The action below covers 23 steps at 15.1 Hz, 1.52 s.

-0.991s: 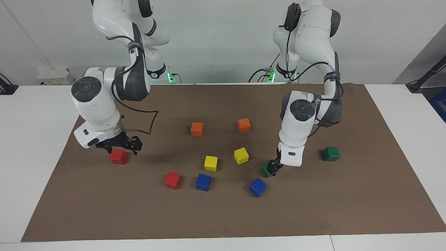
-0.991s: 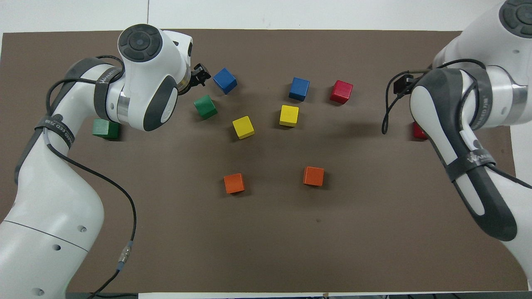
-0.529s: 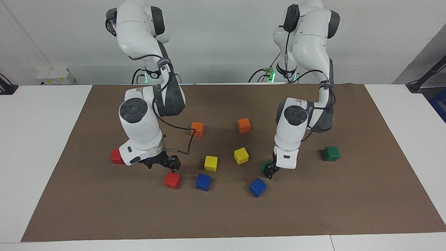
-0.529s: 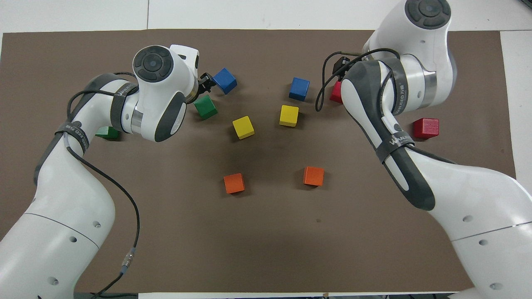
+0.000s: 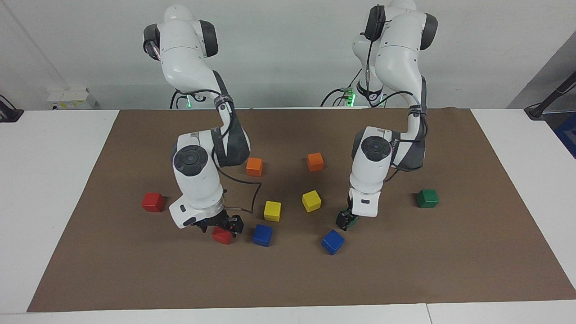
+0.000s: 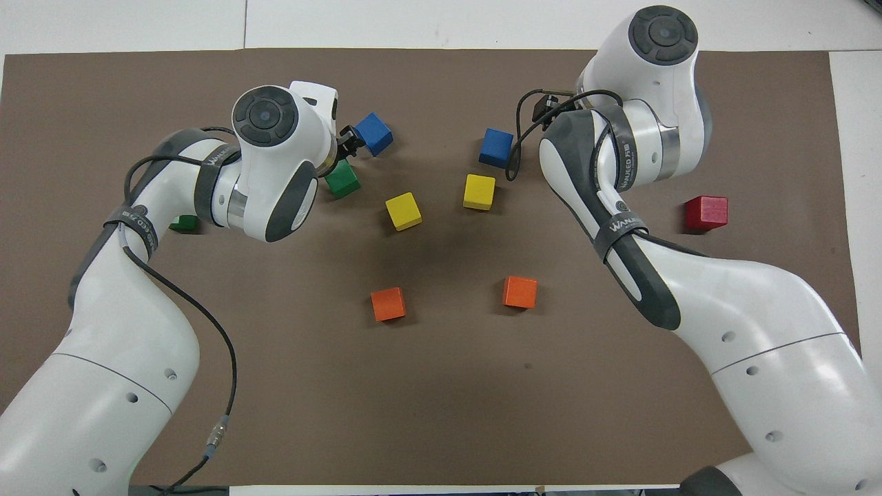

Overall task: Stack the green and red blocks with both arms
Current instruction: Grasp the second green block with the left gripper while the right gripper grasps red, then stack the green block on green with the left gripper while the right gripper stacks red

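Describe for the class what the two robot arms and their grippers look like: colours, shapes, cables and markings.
Both are glossy white, rounded, jointed arms with dark grey joint caps and covers. A black cable runs along each, held by dark straps with pale lettering. The left arm ends in a small black two-finger left gripper; the right arm ends in a matching right gripper.

White table (image 5: 54,180), brown mat (image 5: 288,279), coloured cubes on mat

Red cubes (image 5: 153,202), green cubes (image 5: 427,198), blue (image 5: 262,235), yellow (image 5: 272,210), orange (image 5: 254,166) — plain brown mat (image 5: 288,279) — white arms (image 5: 198,180).
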Tool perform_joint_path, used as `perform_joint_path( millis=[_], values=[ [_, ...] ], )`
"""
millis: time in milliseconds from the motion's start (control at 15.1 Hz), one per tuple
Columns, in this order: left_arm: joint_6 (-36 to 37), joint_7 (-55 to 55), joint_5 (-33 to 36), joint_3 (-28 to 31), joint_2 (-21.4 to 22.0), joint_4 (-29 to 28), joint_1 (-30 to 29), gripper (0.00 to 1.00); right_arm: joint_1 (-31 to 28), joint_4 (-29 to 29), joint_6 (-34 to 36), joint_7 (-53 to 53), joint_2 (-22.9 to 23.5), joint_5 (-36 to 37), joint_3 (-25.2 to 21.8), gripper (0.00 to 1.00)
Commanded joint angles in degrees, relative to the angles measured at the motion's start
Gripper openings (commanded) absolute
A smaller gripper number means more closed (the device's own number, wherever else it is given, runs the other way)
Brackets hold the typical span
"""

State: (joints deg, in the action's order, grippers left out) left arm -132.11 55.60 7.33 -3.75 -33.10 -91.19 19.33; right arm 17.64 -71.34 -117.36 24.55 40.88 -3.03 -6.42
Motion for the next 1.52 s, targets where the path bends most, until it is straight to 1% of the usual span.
perform_joint_path(
  millis=[0, 66, 198, 264, 330, 396, 463, 595, 661, 727, 793, 859, 925, 991, 1057, 1189, 1256, 1322, 1388, 1454],
  values=[
    [-2.6, 2.1, 1.5, 0.9, 2.4, -4.5, 1.2, 1.0, -0.1, -3.7, -4.9, 0.7, 0.3, 0.7, 0.4, 1.0],
    [-2.6, 2.8, 1.5, 0.9, 2.4, -4.5, 1.2, 1.0, 0.1, -4.8, -5.9, 0.7, 0.3, 0.7, 0.4, 1.0],
    [-2.6, 3.0, 1.5, 0.9, 2.5, -4.6, 1.3, 1.0, 0.2, -5.2, -5.8, 0.6, 0.3, 0.7, 0.4, 1.0],
    [-2.6, 3.2, 1.5, 0.9, 2.5, -4.7, 1.5, 0.95, 0.1, -5.4, -5.8, 0.6, 0.3, 0.7, 0.4, 1.0],
    [-2.6, 4.3, 1.5, 0.9, 2.6, -5.1, 1.5, 0.75, 0.2, -6.1, -6.1, 0.6, 0.3, 0.7, 0.4, 1.0],
    [-2.5, 6.2, 1.5, 0.9, 2.9, -5.4, 1.8, 0.47, 0.3, -6.7, -6.6, 0.6, 0.2, 0.7, 0.4, 1.0],
    [-1.7, 7.9, 1.5, 0.9, 3.0, -5.1, 2.5, 0.01, 0.2, -7.6, -7.5, 0.6, 0.3, 0.7, 0.4, 0.95],
    [1.0, 7.7, 2.0, 0.9, 3.1, -3.8, 2.5, 0.0, 0.3, -9.9, -9.9, 0.6, -0.2, 0.7, 0.4, 0.9],
    [4.5, 6.0, 2.5, 0.9, 3.6, -1.9, 1.8, 0.0, 0.3, -10.0, -9.8, 0.6, -0.3, 0.7, 0.4, 0.83],
    [8.2, 1.1, 2.5, 0.7, 6.0, -1.6, 0.3, 0.0, 0.3, -10.0, -9.7, 0.5, -0.3, 0.7, 0.4, 0.72],
    [11.8, -6.8, 2.2, 0.6, 8.8, -2.5, -1.8, 0.0, 0.2, -10.0, -9.5, 0.5, -0.3, 0.7, 0.4, 0.5],
    [15.1, -15.1, 1.5, 0.4, 12.0, -4.1, -4.5, 0.0, 0.2, -9.7, -8.9, 0.5, -0.4, 0.7, 0.4, 0.13],
    [17.6, -23.7, -0.4, 0.4, 14.9, -5.3, -7.7, 0.0, 0.0, -9.4, -8.5, 0.5, -0.7, 0.7, 0.4, 0.0],
    [19.3, -31.5, -2.2, 0.5, 16.6, -5.8, -10.8, 0.0, 0.0, -9.2, -7.6, 0.5, -0.8, 0.6, 0.3, 0.0],
    [20.8, -38.7, -3.2, 0.5, 17.2, -5.8, -13.7, 0.0, -0.3, -8.4, -6.3, 0.3, -0.8, 0.6, 0.3, 0.0],
    [20.7, -50.1, -3.3, 0.5, 17.4, -5.9, -18.2, 0.0, -0.9, -7.0, -3.0, -1.2, -1.8, 0.7, 0.3, 0.0],
    [19.9, -55.5, -3.3, 0.6, 17.2, -6.3, -19.3, 0.0, -1.3, -7.6, -2.2, -3.4, -3.3, 0.7, 0.1, 0.0],
    [18.8, -58.8, -3.3, 0.6, 16.9, -6.4, -20.5, 0.0, -2.2, -8.4, -0.9, -5.7, -5.5, 0.6, -0.1, 0.0],
    [18.0, -59.8, -3.4, 0.6, 16.6, -7.0, -21.1, 0.0, -3.8, -9.3, 0.9, -7.8, -7.8, 0.7, 0.0, 0.0],
    [16.2, -60.1, -3.4, 0.7, 16.7, -8.9, -21.5, 0.0, -5.5, -10.6, 2.6, -10.6, -10.2, 0.6, 0.1, 0.0]
  ],
)
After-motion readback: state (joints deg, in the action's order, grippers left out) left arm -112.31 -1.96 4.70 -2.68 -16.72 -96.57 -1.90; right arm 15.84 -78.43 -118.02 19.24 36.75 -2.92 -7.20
